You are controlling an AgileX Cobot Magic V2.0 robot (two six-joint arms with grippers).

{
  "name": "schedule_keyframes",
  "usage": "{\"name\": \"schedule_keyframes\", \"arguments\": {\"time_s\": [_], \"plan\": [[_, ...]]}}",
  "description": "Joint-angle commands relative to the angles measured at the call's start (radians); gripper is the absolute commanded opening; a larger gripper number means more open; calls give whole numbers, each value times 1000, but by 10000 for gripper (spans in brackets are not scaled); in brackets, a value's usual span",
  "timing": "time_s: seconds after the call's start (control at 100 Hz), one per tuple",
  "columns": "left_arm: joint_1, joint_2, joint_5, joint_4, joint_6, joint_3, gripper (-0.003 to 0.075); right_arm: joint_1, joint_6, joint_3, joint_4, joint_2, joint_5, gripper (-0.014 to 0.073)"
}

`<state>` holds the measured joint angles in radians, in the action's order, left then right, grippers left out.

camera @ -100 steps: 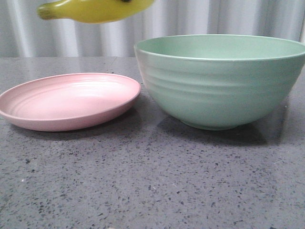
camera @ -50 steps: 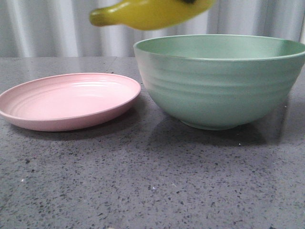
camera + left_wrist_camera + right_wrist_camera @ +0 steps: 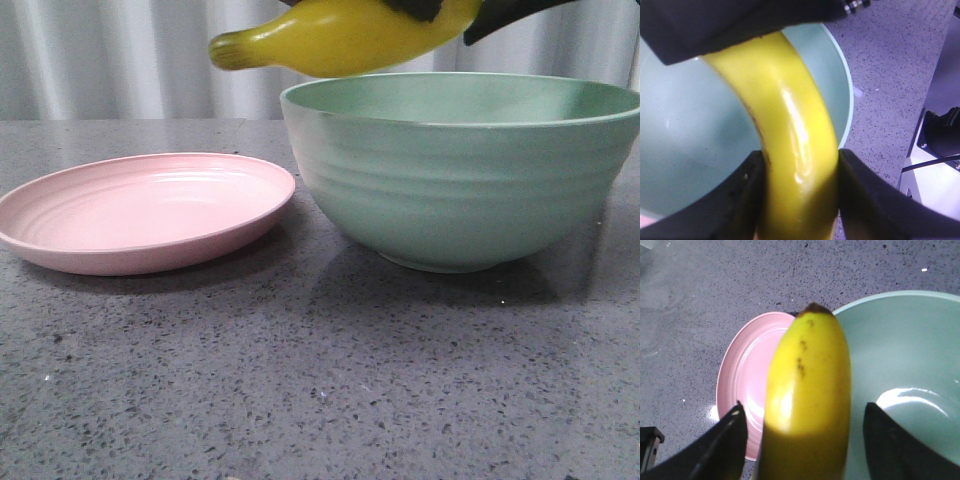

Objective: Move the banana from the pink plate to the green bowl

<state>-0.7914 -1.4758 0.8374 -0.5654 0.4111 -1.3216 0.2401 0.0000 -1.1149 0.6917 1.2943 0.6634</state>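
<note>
On the desk point(image 3: 320, 380) nearest me sat the pink plate point(image 3: 140, 215), with the green bowl point(image 3: 460, 190) just beside it on my right. The banana point(image 3: 350, 35) hung in the air over the bowl's left rim, its long axis roughly level across me and its greenish stem end pointing left toward the plate. My left hand point(image 3: 800, 167) pinched it on both sides. My right hand point(image 3: 805, 410) was spread around it, with gaps showing on either side.
</note>
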Motion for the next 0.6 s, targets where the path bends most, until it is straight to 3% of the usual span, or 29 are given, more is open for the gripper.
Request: {"name": "schedule_keyframes", "arguments": {"time_s": [0.0,0.1,0.22,0.36,0.59], "plan": [[-8,35,-61,-47,5,-35,211,1,0,-37,40,-22,-41,265],[-8,35,-61,-47,7,-35,228,1,0,-37,49,-22,-43,97],[-6,35,-61,-45,7,-43,298,1,0,-38,57,-22,-43,-13],[-6,35,-61,-24,7,-71,388,-2,0,-39,57,-22,-51,-43],[-6,35,-34,-23,7,-138,392,-51,0,-41,55,-22,-82,-43]]}}
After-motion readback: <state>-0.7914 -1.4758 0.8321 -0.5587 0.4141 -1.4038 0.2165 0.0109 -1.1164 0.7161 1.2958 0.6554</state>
